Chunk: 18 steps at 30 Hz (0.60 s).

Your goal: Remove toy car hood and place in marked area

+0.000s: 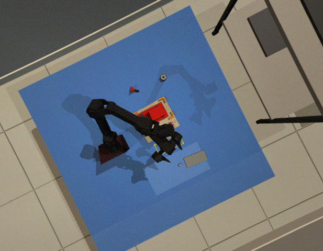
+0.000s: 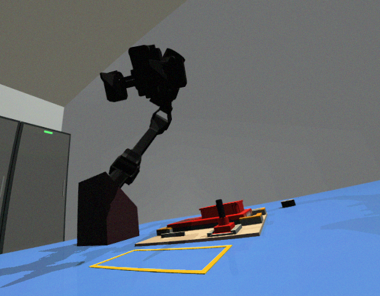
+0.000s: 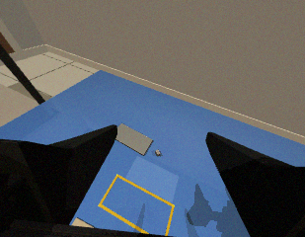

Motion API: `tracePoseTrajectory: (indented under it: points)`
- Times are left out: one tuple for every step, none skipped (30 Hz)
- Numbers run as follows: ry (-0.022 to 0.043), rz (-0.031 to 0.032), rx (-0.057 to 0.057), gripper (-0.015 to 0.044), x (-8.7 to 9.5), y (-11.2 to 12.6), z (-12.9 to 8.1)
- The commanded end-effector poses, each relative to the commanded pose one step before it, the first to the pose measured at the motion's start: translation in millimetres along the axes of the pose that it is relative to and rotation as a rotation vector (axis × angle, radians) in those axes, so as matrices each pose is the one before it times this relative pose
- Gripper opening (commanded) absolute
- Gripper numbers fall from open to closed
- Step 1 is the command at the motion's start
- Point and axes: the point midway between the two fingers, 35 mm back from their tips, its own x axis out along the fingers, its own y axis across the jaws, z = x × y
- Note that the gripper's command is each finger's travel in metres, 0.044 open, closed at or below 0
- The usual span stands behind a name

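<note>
The red toy car sits on a beige board, with its hood on; the arm hides part of the car in the top view. The yellow-outlined marked area lies on the blue table beside the board and has nothing in it. My gripper is open and empty. It hangs high above the marked area, tilted down toward it, and touches nothing.
A flat grey plate and a tiny grey bit lie past the marked area. A red clamp with a black handle stands on the board. A small red piece and a grey ring lie beyond it. The arm's dark base stands at the left.
</note>
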Motion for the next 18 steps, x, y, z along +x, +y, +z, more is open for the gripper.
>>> tracePoseTrajectory:
  points:
    - [0.12251,0.07490,-0.1724,0.0440,-3.50,27.63,-31.44]
    - [0.03528,0.02341,-0.0477,0.0440,-0.15,8.66,-7.89]
    - [0.03487,0.02396,-0.0472,0.0440,0.01,8.82,-7.68]
    - [0.03444,0.02451,-0.0467,0.0440,0.17,8.98,-7.46]
    - [0.03400,0.02506,-0.0462,0.0440,0.34,9.13,-7.24]
    - [0.03354,0.02562,-0.0456,0.0440,0.50,9.27,-7.00]
    - [0.03307,0.02617,-0.0451,0.0440,0.66,9.40,-6.77]
    - [0.03257,0.02673,-0.0445,0.0440,0.82,9.53,-6.53]
    - [0.03205,0.02729,-0.0438,0.0440,0.99,9.64,-6.28]
    - [0.03146,0.02784,-0.0432,0.0440,1.13,9.74,-6.09]
    - [0.03098,0.02846,-0.0426,0.0440,1.29,9.86,-5.85]
    - [0.03039,0.02901,-0.0419,0.0440,1.46,9.94,-5.59]
    - [0.02977,0.02956,-0.0412,0.0440,1.62,10.02,-5.33]
    - [0.02912,0.03010,-0.0405,0.0440,1.79,10.08,-5.06]
    - [0.02844,0.03063,-0.0398,0.0440,1.95,10.13,-4.79]
    - [0.02773,0.03115,-0.0391,0.0440,2.12,10.17,-4.51]
    - [0.02699,0.03166,-0.0383,0.0440,2.28,10.20,-4.24]
    - [0.02621,0.03216,-0.0375,0.0440,2.44,10.22,-3.96]
